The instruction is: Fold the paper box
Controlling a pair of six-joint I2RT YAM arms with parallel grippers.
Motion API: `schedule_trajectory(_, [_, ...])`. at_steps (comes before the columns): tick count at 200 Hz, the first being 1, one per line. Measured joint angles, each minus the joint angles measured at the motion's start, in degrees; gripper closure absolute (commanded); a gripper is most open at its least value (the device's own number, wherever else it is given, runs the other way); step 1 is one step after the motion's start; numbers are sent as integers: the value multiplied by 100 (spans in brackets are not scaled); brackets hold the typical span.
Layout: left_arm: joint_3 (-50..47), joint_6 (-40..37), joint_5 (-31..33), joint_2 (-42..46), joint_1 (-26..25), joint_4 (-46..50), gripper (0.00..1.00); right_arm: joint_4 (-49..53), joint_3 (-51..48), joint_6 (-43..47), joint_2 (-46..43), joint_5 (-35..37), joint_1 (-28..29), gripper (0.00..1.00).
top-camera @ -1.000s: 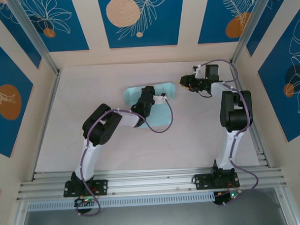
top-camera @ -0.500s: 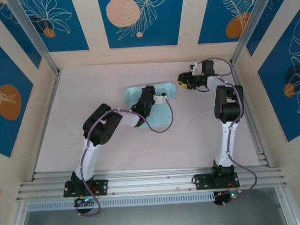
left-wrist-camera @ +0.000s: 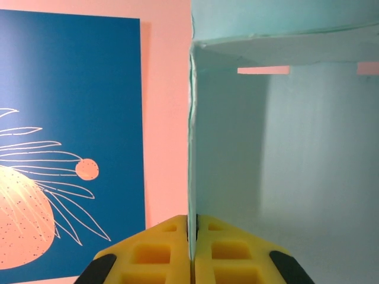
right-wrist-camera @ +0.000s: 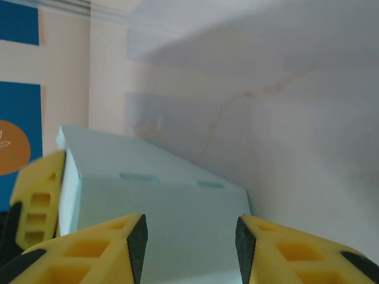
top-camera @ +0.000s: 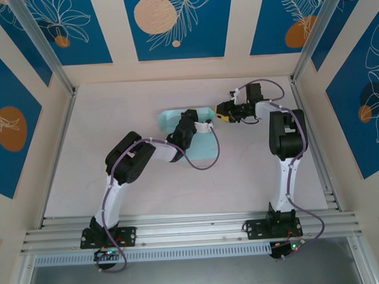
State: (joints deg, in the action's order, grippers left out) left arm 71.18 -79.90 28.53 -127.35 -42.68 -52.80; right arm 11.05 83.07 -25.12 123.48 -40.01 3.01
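1. Out on the pale counter, the pale light-blue thin-card paper box sits in the far half. It is about midway between the left and right edges and nearer the far edge than the near one.
2. The left hand is reaching in from the near side and is right on top of the paper box, hiding its middle.
3. In the left wrist view, that left hand has its yellow fingers pressed together on one thin upright wall of the paper box. The card's edge runs straight up from between the pads.
4. Past that wall the inside of the box shows, with a flap folded over along the top.
5. Behind it hangs a blue wall panel with an orange and white leaf print.
6. The right hand sits just beside the box's right end, towards the far right corner of the counter.
7. In the right wrist view, the right hand is spread, yellow fingers well apart, with the paper box straight ahead in the gap. I can't tell whether the pads touch the card.
8. One yellow pad of the left hand shows at the box's left end in that view.
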Motion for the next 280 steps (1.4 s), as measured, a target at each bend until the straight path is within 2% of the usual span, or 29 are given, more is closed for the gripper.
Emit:
schedule_trajectory(27, [-149, 46, -50, 35, -11, -173, 93, -407, -800, -109, -361, 131, 13, 54])
schedule_trajectory(54, [-304, 149, -133, 142, -15, -205, 93, -684, -1147, -188, -494, 293, 55, 55])
schedule_trajectory(130, [-363, 367, -247, 219, -15, -111, 92, -1025, -1215, -201, -529, 391, 376, 54])
schedule_trajectory(193, [-509, 890, -487, 616, -9, 535, 92, -1235, -1613, -205, -844, 804, 546, 54])
schedule_trajectory(237, [-748, 957, -673, 835, -15, 638, 92, -1832, -2227, -356, -1202, 1198, 715, 54])
schedule_trajectory(280, [-911, 997, -721, 931, -55, 577, 92, -2820, -3101, -645, -1582, 1530, 876, 54])
